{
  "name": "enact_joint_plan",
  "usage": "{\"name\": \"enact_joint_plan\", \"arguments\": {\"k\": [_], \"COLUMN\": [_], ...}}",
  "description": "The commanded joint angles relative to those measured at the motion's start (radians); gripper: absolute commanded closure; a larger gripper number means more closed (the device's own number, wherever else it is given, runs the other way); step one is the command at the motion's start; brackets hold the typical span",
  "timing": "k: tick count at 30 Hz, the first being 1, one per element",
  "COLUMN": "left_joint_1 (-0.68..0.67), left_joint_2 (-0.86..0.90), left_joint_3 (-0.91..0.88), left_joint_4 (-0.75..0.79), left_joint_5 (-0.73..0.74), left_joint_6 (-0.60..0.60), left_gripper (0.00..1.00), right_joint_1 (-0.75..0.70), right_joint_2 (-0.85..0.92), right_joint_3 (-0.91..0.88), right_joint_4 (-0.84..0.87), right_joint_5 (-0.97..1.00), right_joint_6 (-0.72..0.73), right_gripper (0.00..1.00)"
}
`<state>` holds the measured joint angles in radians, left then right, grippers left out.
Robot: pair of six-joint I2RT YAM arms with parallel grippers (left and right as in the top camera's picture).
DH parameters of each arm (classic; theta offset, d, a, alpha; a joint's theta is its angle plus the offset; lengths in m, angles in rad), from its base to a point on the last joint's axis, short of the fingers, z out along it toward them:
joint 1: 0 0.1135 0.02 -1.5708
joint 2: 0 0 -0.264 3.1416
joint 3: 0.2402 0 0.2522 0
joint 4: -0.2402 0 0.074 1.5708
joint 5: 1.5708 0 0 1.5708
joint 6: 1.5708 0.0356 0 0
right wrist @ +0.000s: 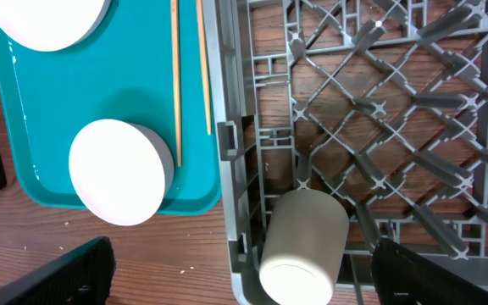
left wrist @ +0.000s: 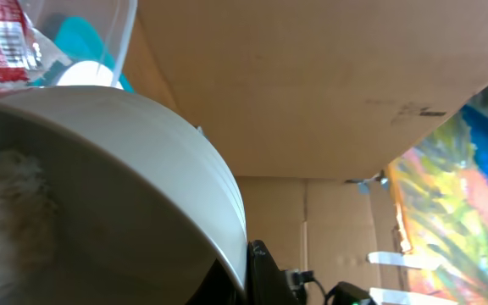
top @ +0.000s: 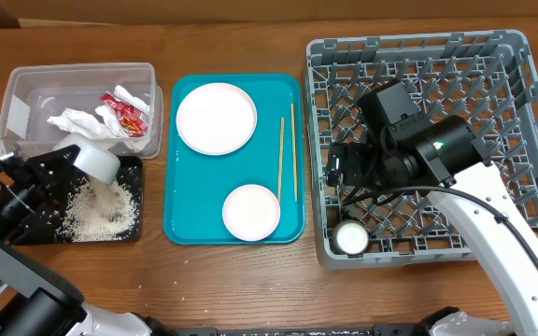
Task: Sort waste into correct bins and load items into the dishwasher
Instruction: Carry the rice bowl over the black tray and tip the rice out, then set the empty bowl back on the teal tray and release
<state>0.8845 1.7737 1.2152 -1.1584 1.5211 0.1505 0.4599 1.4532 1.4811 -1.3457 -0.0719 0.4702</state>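
Left arm (top: pixel 7 201): black links are seen at the lower left edge, angled up and rightward.
Left gripper (top: pixel 56 166): it is clamped on the rim of a tilted grey-white bowl (top: pixel 92 159); two dark fingers are seen, one on each side of that rim, in the wrist view.
Right arm (top: pixel 502 233): a white link is extended from the lower right corner to a black wrist, where a green light is lit.
Right gripper (top: pixel 332 173): it is pointed leftward and down; its fingers (right wrist: pixel 66 275) are spread wide, at the wrist view's lower corners.
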Motion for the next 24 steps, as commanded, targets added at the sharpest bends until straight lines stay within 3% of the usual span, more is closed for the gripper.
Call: {"name": "enact_joint_plan", "arguments": {"k": [1, 17, 21, 24], "left_joint_1": [0.007, 0.014, 0.018, 0.043], "left_joint_2": [-0.011, -0.012, -0.029, -0.029], "left_joint_3": [-0.007, -0.007, -0.004, 0.005], "left_joint_4": [-0.025, -0.048, -0.080, -0.038], "left_joint_5": [0.061, 0.061, 0.025, -0.120], "left_joint_6": [-0.035, -0.030, 0.124, 0.010], "left_gripper": [0.96, 0.96, 0.96, 0.96], "right_joint_1": [0.001, 0.001, 0.001, 0.001], "right_joint_2": [-0.001, -0.001, -0.001, -0.001], "right_joint_3": [0.012, 0.012, 0.012, 0.012], "right_joint_4": [0.004, 0.004, 0.004, 0.000], "right_joint_5": [-0.001, 0.000, 0.000, 0.000], "right_joint_6": [-0.006, -0.006, -0.006, -0.007], "right_gripper": [0.02, 0.02, 0.02, 0.02]}}
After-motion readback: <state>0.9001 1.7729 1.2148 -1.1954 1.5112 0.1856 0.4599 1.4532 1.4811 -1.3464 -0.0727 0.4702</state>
